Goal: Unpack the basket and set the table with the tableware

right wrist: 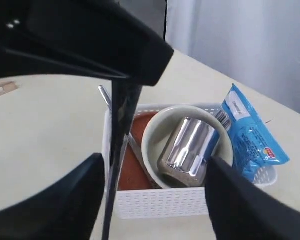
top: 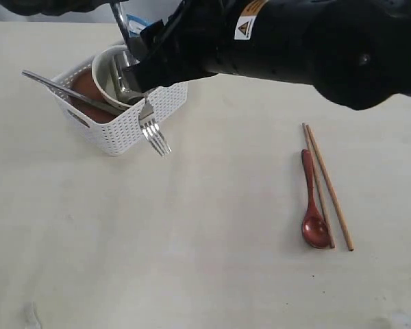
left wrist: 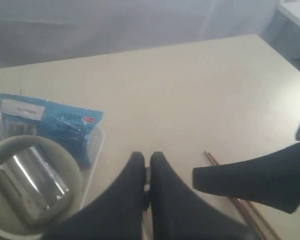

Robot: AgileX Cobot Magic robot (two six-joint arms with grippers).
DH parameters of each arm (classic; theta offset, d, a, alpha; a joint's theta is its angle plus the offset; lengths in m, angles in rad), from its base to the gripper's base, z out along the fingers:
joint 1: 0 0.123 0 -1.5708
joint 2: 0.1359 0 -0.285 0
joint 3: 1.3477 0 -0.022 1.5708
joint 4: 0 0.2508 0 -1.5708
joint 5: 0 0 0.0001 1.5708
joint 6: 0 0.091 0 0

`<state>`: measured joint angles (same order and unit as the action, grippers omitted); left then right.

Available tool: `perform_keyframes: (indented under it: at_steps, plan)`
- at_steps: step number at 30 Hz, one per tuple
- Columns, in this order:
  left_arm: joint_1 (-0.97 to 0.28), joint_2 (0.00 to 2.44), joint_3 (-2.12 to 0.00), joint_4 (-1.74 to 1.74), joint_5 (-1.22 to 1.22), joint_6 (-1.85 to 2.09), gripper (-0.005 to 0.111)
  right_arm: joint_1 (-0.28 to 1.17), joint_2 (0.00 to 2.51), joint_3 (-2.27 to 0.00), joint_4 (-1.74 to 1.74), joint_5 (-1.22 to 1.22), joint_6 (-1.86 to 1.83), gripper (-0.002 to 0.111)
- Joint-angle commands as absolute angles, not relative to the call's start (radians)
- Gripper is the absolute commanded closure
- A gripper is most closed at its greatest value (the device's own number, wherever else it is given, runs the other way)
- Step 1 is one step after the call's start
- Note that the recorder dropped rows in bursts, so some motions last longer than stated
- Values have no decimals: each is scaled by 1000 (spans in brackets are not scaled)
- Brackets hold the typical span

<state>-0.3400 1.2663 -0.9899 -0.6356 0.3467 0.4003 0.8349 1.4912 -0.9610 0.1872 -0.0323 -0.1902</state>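
The white basket (top: 116, 130) stands at the back left of the table (top: 192, 260). It holds a cream bowl (right wrist: 157, 130) with the steel cup (right wrist: 187, 145) lying in it, a reddish-brown plate (right wrist: 132, 172) and a knife (top: 58, 86) sticking out. My left gripper (left wrist: 146, 159) is shut on the fork's handle. The fork (top: 153, 130) hangs tines down beside the basket's near wall. My right gripper (right wrist: 155, 200) stands open above the basket, its fingers apart with the fork's handle between them. The dark red spoon (top: 314, 219) and the chopsticks (top: 329, 188) lie on the table at the right.
A blue snack packet (right wrist: 247, 137) leans in the basket beside the bowl. The right arm's black body (top: 294, 41) reaches across the back of the table from the right.
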Motion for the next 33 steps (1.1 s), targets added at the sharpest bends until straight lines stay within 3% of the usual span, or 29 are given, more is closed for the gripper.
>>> perform_keyframes:
  at_steps: [1, 8, 20, 33]
  plan:
    - [-344, 1257, -980, -826, 354, 578, 107, 844, 1533, -957, 191, -73, -168, 52]
    - [-344, 1257, -980, -849, 378, 604, 107, 851, 1546, -957, 191, -114, -156, 54]
    - [-344, 1257, -980, -849, 394, 643, 107, 851, 1548, -957, 191, -108, -154, 107]
    - [-344, 1257, -980, -849, 361, 621, 104, 851, 1548, -957, 191, -97, -135, 109]
